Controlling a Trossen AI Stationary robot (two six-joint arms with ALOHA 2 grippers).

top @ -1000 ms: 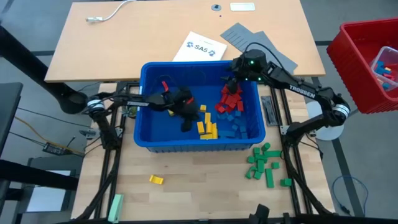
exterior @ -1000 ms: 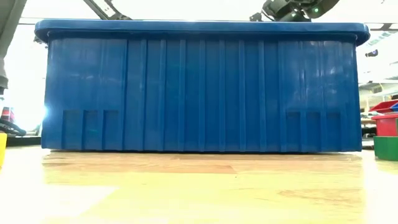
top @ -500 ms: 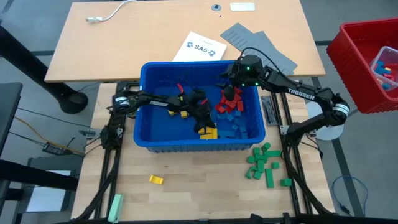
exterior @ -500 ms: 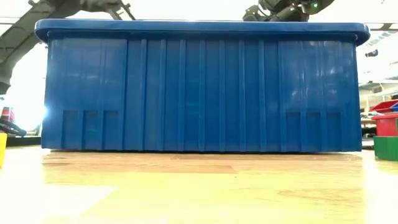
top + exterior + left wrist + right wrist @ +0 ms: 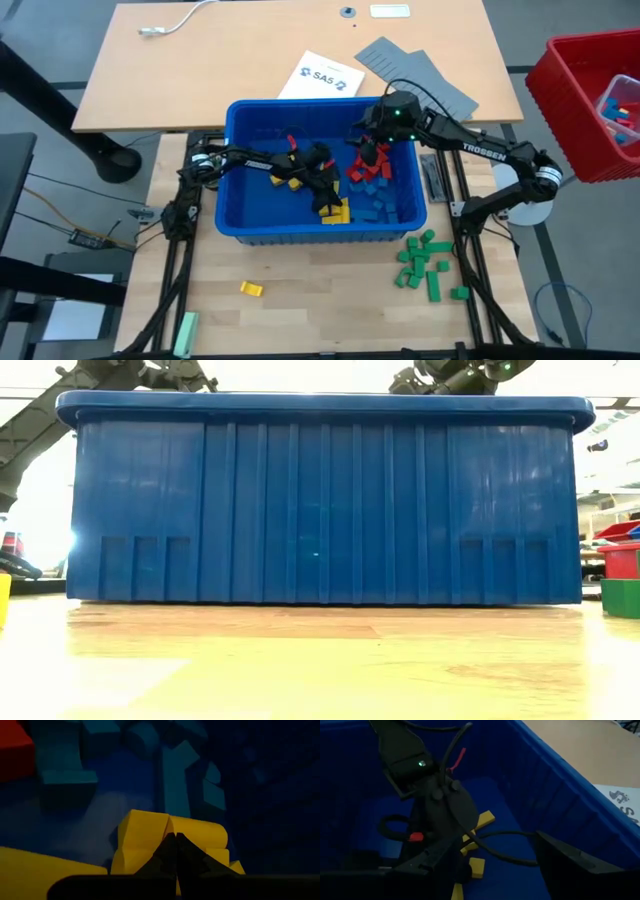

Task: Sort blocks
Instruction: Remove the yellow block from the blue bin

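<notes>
Inside blue bin (image 5: 235, 170) | left hand (image 5: 330, 203) closed, empty, over yellow blocks (image 5: 338, 212) | right hand (image 5: 370, 152) spread, empty, above red blocks (image 5: 362, 168)

The wooden table (image 5: 300, 300) carries the blue bin (image 5: 232, 170) and green blocks (image 5: 425, 262).

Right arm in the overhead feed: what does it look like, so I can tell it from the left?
The right arm is black, with white TROSSEN lettering, a green light at the wrist and a looping black cable. The left arm is black too, with a red tab.
</notes>
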